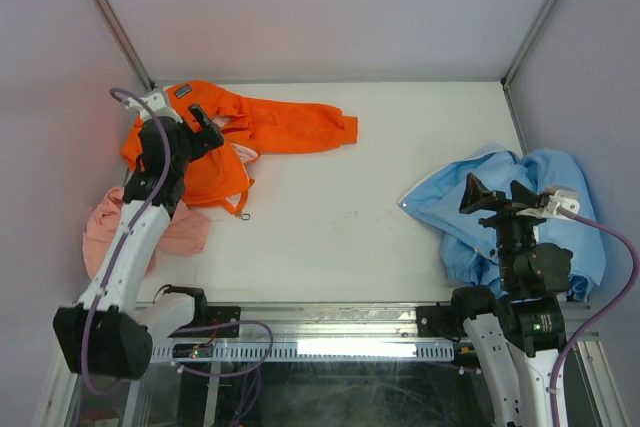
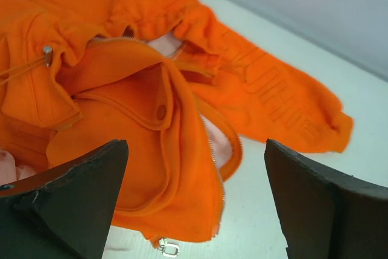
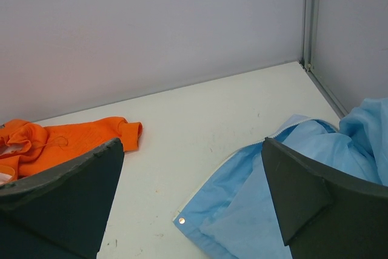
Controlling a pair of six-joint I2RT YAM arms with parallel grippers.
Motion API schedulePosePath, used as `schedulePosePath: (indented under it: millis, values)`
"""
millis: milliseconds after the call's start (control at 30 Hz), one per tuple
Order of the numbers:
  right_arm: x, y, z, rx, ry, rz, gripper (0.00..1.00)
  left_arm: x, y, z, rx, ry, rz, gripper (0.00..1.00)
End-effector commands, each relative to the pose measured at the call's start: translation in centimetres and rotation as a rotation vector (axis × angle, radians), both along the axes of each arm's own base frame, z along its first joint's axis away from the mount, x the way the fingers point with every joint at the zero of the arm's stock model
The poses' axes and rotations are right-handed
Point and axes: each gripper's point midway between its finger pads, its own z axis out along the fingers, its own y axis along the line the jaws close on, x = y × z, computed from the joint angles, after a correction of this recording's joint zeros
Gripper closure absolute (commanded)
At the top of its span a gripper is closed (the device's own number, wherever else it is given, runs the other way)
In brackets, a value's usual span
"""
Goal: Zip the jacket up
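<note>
Currently: jacket crumpled at far-left of table, one sleeve stretched rightward along far edge. Front unzipped, flaps parted; zipper pull lies at near hem (small, metal). Left gripper over jacket body, fingers wide apart, gripping nothing. Salmon-pink cloth just beside jacket, partly under left arm. Right gripper well apart from jacket, fingers spread, empty, above light blue garment at table's right side
</note>
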Motion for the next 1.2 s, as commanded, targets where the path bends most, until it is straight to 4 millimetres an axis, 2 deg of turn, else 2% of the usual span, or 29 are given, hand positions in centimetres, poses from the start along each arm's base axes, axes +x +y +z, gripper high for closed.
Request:
schedulePosePath:
  millis: [0, 133, 200, 367, 400, 433, 500, 533, 567, 633, 667, 733, 867, 1000, 1167]
  values:
    - [-0.5, 0.5, 1.6, 0.015, -0.055, 0.030, 0.01, 3.2, 1.8, -3.4, -0.084, 0.112, 0.178, 0.01]
    - [-1.2, 0.5, 2.0, 0.019, -0.094, 0.039, 0.01, 7.7, 2.8, -6.4, -0.072, 0.177, 0.268, 0.01]
    - [-1.5, 0.6, 2.1, 0.019, -0.106, 0.045, 0.01, 10.0, 3.2, -9.1, -0.042, 0.245, 0.297, 0.01]
    - [-1.8, 0.6, 2.2, 0.022, -0.117, 0.050, 0.01, 13.4, 2.8, -14.7, 0.016, 0.385, 0.266, 0.01]
    - [-1.8, 0.6, 2.3, 0.023, -0.119, 0.047, 0.01, 13.9, 2.5, -16.3, 0.030, 0.420, 0.238, 0.01]
    - [-1.9, 0.5, 2.4, 0.023, -0.124, 0.045, 0.01, 14.7, 2.1, -17.0, 0.040, 0.433, 0.204, 0.02]
    - [-2.0, 0.5, 2.4, 0.022, -0.128, 0.043, 0.01, 15.8, 0.6, -18.8, 0.063, 0.467, 0.084, 0.09]
    - [-2.0, 0.4, 2.4, 0.023, -0.130, 0.041, 0.01, 16.5, -0.2, -19.3, 0.067, 0.475, 0.019, 0.16]
    - [-2.0, 0.5, 2.4, 0.023, -0.131, 0.042, 0.01, 17.0, -1.4, -20.0, 0.067, 0.486, -0.060, 0.25]
    - [-2.0, 0.4, 2.3, 0.023, -0.128, 0.037, 0.01, 17.7, -4.2, -20.4, 0.045, 0.484, -0.222, 0.52]
    - [-2.1, 0.3, 2.4, 0.023, -0.129, 0.034, 0.01, 17.7, -6.1, -20.1, 0.026, 0.470, -0.318, 0.64]
    - [-2.0, 0.3, 2.3, 0.022, -0.124, 0.035, 0.01, 17.6, -9.4, -18.9, 0.036, 0.431, -0.461, 0.79]
    - [-1.7, 0.8, 2.1, 0.014, -0.111, 0.058, 0.01, 16.4, -16.3, -14.7, 0.110, 0.315, -0.698, 1.00]
    - [-1.1, 1.7, 1.9, 0.007, -0.083, 0.102, 0.01, 14.4, -21.3, -9.1, 0.070, 0.208, -0.814, 1.00]
    - [0.1, 3.8, 1.6, 0.018, -0.013, 0.203, 0.01, 12.0, -25.0, -4.0, -0.124, 0.149, -0.866, 1.00]
